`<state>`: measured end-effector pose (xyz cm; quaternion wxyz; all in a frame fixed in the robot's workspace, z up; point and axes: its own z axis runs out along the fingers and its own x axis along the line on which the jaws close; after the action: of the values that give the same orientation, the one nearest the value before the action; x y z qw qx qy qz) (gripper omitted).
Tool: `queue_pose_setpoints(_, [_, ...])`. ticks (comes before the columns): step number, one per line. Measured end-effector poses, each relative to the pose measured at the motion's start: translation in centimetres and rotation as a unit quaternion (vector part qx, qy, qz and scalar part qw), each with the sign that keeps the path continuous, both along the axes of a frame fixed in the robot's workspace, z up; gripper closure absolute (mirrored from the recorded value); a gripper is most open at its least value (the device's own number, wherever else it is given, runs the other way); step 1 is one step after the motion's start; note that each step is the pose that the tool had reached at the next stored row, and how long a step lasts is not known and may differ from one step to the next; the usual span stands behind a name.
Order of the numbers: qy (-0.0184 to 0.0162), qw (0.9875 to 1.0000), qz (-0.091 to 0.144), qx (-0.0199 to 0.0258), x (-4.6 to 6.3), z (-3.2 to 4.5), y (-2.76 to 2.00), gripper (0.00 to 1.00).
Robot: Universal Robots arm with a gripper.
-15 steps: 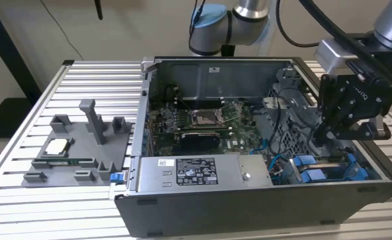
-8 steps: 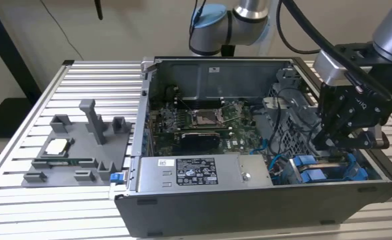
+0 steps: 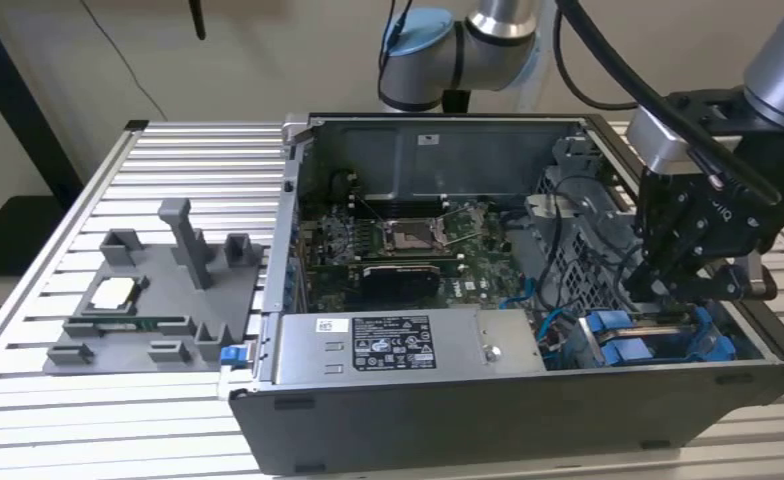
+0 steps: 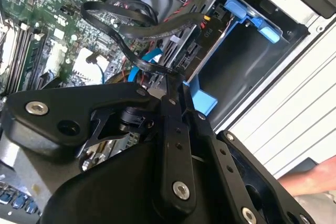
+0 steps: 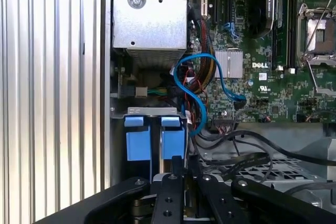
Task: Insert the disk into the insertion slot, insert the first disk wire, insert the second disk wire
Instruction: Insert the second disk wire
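Note:
My gripper [image 3: 668, 290] hangs inside the open computer case, at its corner on the exterior view's right, just above the insertion slot [image 3: 659, 338] with its bright blue fittings. In the second wrist view the disk [image 4: 191, 51] lies in the slot [image 4: 239, 64], blue carrier tabs [image 4: 247, 11] at one end and its connector edge facing the gripper [image 4: 169, 80]. The fingertips are pinched together on the end of a black disk wire [image 4: 118, 38] that loops back over the board. In the first wrist view the gripper [image 5: 181, 165] sits right by two blue carrier tabs [image 5: 139, 145].
A grey labelled power-supply box [image 3: 406, 345] fills the case's near side, the motherboard [image 3: 392, 240] lies behind it, and a perforated cage [image 3: 586, 255] stands beside the gripper. A blue cable [image 5: 199, 85] curls near the slot. A grey fixture [image 3: 152, 300] sits on the slatted table. A hand [image 4: 310, 179] shows outside the case.

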<state>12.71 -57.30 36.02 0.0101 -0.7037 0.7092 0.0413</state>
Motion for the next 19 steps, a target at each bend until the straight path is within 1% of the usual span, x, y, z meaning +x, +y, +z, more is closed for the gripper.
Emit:
queue_pose_setpoints(6, [0.0000, 1.0000, -0.006, -0.0004, 0.9, -0.31, 0.00, 0.84])
queue_pose_setpoints(15, [-0.0001, 0.9998, -0.021, -0.0074, 1.5, -0.90, 0.00, 0.84])
queue_pose_setpoints(19, [-0.0001, 0.9996, -0.025, -0.0122, 1.7, -1.16, 0.00, 0.84])
